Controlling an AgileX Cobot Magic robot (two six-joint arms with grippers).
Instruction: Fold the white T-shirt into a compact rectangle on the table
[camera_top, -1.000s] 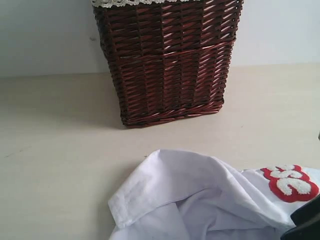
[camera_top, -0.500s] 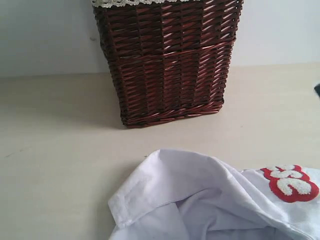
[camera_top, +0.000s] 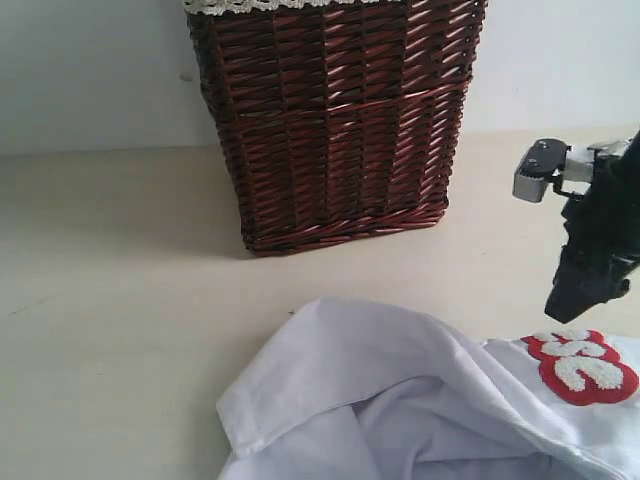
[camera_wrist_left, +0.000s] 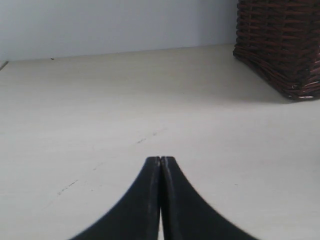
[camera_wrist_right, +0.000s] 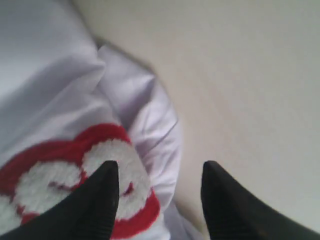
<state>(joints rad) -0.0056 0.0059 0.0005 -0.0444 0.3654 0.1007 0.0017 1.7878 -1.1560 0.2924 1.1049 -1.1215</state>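
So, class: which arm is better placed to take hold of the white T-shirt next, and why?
Right, I'd say: the right fingers hang open over the T-shirt edge by the red lettering; the left fingers are shut over bare table, no shirt in their view.

At the right edge of the exterior view, the right claw (camera_top: 578, 300) is matt black and blocky and narrows to a blunt tip. Above it sits a small boxy silver-grey and black camera on a light bracket. In the right wrist view its fingers (camera_wrist_right: 97, 205) are black pointed wedges, one with fine ribbing on its inner face. The left claw (camera_wrist_left: 160, 160) is two smooth black curved blades that thin to a narrow tip.
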